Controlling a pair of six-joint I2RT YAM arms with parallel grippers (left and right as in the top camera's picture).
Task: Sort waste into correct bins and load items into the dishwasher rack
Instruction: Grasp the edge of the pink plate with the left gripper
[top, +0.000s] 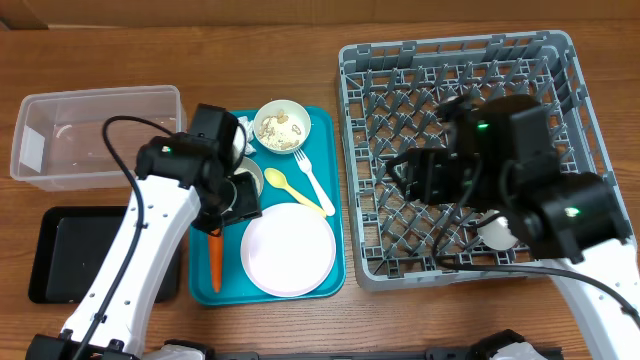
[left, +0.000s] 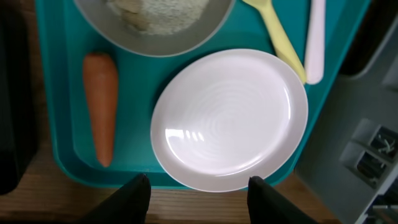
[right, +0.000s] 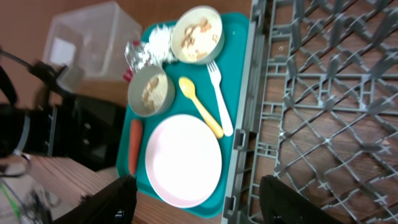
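Observation:
The pink plate (top: 288, 253) lies at the front of the teal tray (top: 335, 170), with the orange carrot (top: 215, 260) to its left. A bowl of crumbs (top: 281, 127) sits at the tray's back; a second bowl (right: 151, 92) is partly hidden under my left arm. The yellow spoon (top: 295, 190) and fork (top: 312, 175) lie between them. My left gripper (top: 240, 203) hovers open and empty over the tray's left side, above the plate (left: 230, 118) and carrot (left: 101, 106). My right gripper (top: 405, 170) is open and empty over the grey rack (top: 470, 60).
The clear tub (top: 95, 135) stands at the back left and the black tray (top: 100, 255) in front of it. The white napkin (right: 160, 40) and foil wrapper (right: 135, 53) lie at the teal tray's back left. A white cup (top: 497, 232) shows in the rack under my right arm.

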